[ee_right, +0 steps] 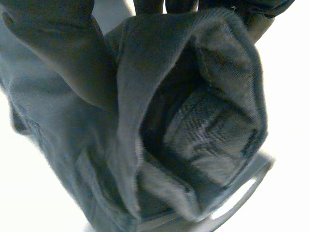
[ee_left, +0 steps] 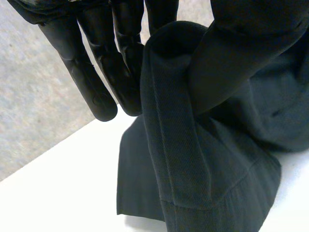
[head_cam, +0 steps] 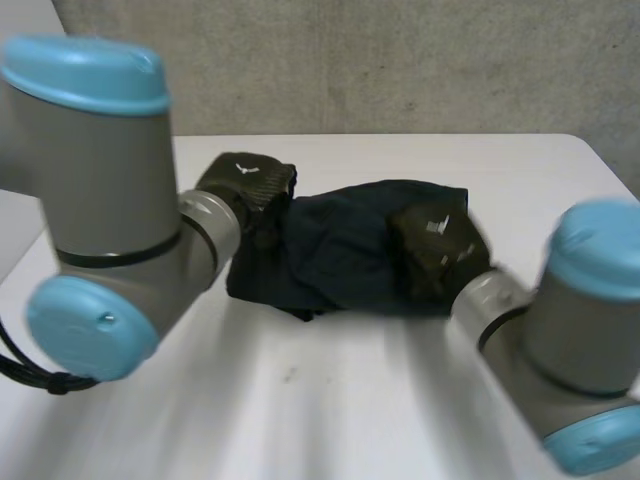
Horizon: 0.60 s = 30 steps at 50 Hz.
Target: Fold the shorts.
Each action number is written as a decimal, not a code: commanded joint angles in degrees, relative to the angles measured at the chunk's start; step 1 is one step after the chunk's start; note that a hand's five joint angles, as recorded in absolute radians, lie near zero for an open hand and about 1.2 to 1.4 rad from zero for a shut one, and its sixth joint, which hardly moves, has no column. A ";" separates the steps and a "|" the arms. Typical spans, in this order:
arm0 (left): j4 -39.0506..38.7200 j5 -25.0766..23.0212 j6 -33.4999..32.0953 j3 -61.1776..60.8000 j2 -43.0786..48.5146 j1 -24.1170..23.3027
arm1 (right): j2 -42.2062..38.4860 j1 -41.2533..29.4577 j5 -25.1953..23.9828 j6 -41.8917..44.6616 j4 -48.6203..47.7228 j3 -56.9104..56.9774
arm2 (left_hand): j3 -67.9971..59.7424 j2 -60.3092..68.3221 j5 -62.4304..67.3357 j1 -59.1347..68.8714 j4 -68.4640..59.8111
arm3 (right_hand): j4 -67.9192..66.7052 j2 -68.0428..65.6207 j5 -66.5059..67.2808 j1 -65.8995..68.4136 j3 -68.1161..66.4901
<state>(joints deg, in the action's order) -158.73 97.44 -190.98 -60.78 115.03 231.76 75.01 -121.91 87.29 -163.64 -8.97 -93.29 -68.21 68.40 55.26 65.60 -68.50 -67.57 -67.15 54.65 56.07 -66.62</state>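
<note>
The left hand (head_cam: 245,188) pinches a hemmed edge of the shorts (head_cam: 345,250) between thumb and fingers, at the garment's left end. The shorts lie bunched at the middle of the table (head_cam: 330,400), long axis running across from one hand to the other. The right hand (head_cam: 435,250) clamps a fold at the right end, thumb against fingers. Each hand sits at its own end, so neither is nearer.

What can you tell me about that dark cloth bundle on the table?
They are dark navy woven shorts, bunched and creased on the white table, with a stitched hem band showing. The black left hand pinches one end, the black right hand the other, each holding a fold between thumb and fingers.
</note>
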 commanded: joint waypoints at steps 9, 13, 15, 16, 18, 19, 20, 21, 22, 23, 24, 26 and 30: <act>3.34 0.29 -21.88 -5.04 -8.95 0.28 | 5.95 4.93 -1.85 20.55 28.03 16.56 | -11.79 11.60 14.74 14.40 -11.50 | -12.43 -12.85 15.35 23.93 -13.38; 1.85 1.08 -24.44 -6.63 -3.70 0.62 | -0.89 4.40 -1.68 21.34 29.18 18.40 | -11.79 11.60 14.74 14.40 -11.50 | -12.43 -12.85 15.35 23.93 -13.38; 0.53 1.87 -24.97 -6.46 -1.57 0.71 | -2.76 4.40 -1.68 21.61 29.36 19.29 | -11.79 11.60 14.74 14.40 -11.50 | -12.43 -12.85 15.35 23.93 -13.38; -0.26 2.22 -25.06 -6.29 -0.52 0.80 | -4.51 4.40 -1.77 21.61 29.45 20.33 | -11.79 11.60 14.74 14.40 -11.50 | -12.43 -12.85 15.35 23.93 -13.38; -3.42 3.28 -25.23 -4.97 2.38 0.89 | -6.19 4.40 -1.77 21.69 29.27 21.13 | -11.79 11.60 14.74 14.40 -11.50 | -12.43 -12.85 15.35 23.93 -13.38; -4.65 3.46 -25.23 -4.18 3.52 0.98 | -7.07 4.40 -1.77 21.78 28.84 21.66 | -11.79 11.60 14.74 14.40 -11.50 | -12.43 -12.85 15.35 23.93 -13.38; -7.27 3.72 -25.41 -1.74 6.06 0.98 | -8.90 4.40 -1.86 21.78 28.14 23.14 | -11.79 11.60 14.74 14.40 -11.50 | -12.43 -12.85 15.35 23.93 -13.38; -8.69 3.72 -25.76 -0.15 7.48 0.98 | -9.79 4.40 -1.86 21.78 27.61 24.29 | -11.79 11.60 14.74 14.40 -11.50 | -12.43 -12.85 15.35 23.93 -13.38; -10.10 3.90 -26.11 1.61 8.80 0.98 | -10.76 4.40 -1.68 21.78 26.82 25.52 | -11.79 11.60 14.74 14.40 -11.50 | -12.43 -12.85 15.35 23.93 -13.38; -11.59 3.90 -26.72 3.63 9.94 1.07 | -11.55 4.40 -1.51 21.78 25.85 26.92 | -11.79 11.60 14.74 14.40 -11.50 | -12.43 -12.85 15.35 23.93 -13.38; -14.91 3.90 -28.47 8.00 12.04 1.50 | -12.69 4.31 -1.42 21.70 23.41 29.90 | -11.79 11.60 14.74 14.40 -11.50 | -12.43 -12.85 15.35 23.93 -13.38; -18.70 3.98 -30.85 12.94 13.29 1.94 | -13.40 4.31 -1.33 21.61 19.88 33.16 | -11.79 11.60 14.74 14.40 -11.50 | -12.43 -12.85 15.35 23.93 -13.38; -32.14 3.90 -37.70 23.76 13.47 2.47 | -13.14 4.40 -1.24 21.17 6.71 41.25 | -11.79 11.60 14.74 14.40 -11.50 | -12.43 -12.85 15.35 23.93 -13.38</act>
<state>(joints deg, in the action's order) -174.60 101.43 -220.48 -52.20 126.41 233.33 62.54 -117.56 85.82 -141.98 13.06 -62.72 -68.26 68.46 55.25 65.60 -68.52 -68.00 -67.16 54.65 56.07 -67.19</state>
